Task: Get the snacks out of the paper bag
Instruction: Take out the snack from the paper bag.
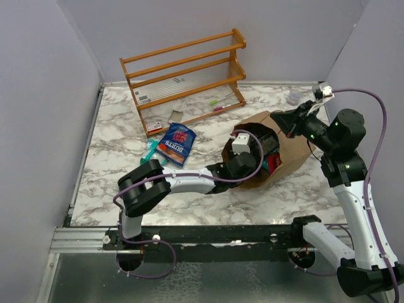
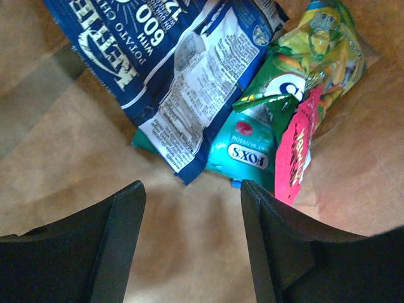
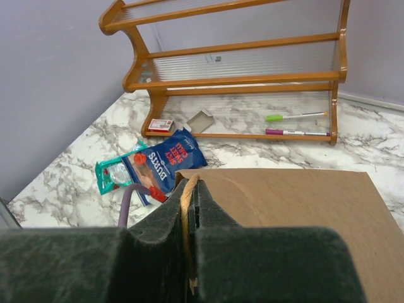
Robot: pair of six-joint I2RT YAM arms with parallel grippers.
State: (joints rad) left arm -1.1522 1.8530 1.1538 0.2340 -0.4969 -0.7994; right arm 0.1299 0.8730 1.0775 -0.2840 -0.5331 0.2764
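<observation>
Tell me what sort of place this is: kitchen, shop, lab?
Most likely a lab test cell, not a real kitchen: a marble-pattern table boxed in by plain grey walls, two robot arms bolted to a metal rail at its near edge, and a lone wooden rack as a prop.

The left arm (image 1: 183, 182) lies low, its elbow folded near the base and its forearm stretched rightward to the wrist (image 1: 240, 163). The left jaws stand apart with nothing between them, both dark fingers (image 2: 117, 246) showing in the wrist view. The right arm (image 1: 353, 189) rises steeply from its base, bends at the top and reaches leftward. The right jaws are pressed together on the rim of the paper bag (image 1: 287, 154)
</observation>
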